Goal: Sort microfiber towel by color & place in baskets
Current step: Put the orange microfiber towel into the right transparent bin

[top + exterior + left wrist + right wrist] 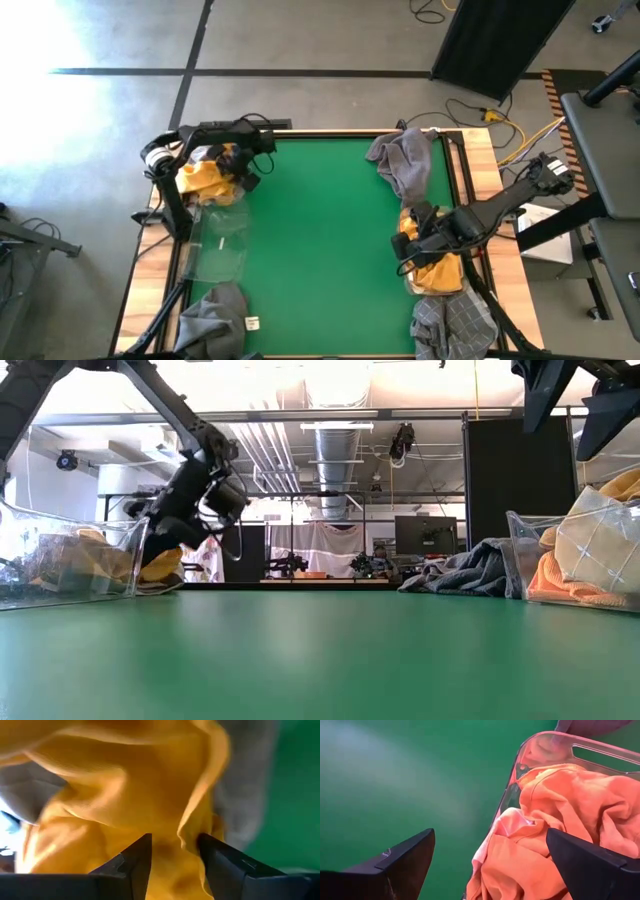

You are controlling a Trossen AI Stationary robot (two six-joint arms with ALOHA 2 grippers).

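Observation:
My left gripper [238,168] is at the table's far left corner, down in a heap of orange-yellow and grey microfiber towels [205,180], with its fingers nearly together around a fold. My right gripper [413,243] is wide open and hovers just above the right basket's [540,742] left rim. That basket holds orange towels [570,820]. The left basket [222,240] rests on its base at the table's left edge. Grey towels lie far right [405,160], near left [213,310] and near right [455,325]. My left gripper pinches a raised fold [187,837] of an orange-yellow towel between its two fingers [135,862]. It comes slanting down. The towel bunches up around the fingers, and the rest of it lies on the heap [160,565].
A white tag [251,322] sticks out of the near-left grey towel. The middle of the green table [320,240] is open room. Wooden table edges and cables run along the right side [500,130].

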